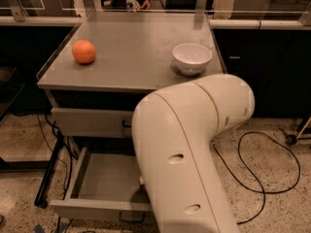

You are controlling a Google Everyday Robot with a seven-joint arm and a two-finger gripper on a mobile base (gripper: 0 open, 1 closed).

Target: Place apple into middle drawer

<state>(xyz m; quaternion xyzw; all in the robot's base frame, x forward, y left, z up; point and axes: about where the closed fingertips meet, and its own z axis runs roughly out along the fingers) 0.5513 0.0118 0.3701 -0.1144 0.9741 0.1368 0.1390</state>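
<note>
Camera view: the arm (194, 149) hides the gripper, which seems to reach down into the open middle drawer (92, 208). I cannot tell how wide it stands or what it holds. A small sliver at the arm's edge, probably beside the gripper, may be the apple (142, 181). The risk is that a blind release lets the apple roll, or that the withdrawing arm catches the drawer above (87, 122).

Left of middle drawer (104, 178) free — arm (194, 149) over its right, claw hidden behind.
</note>
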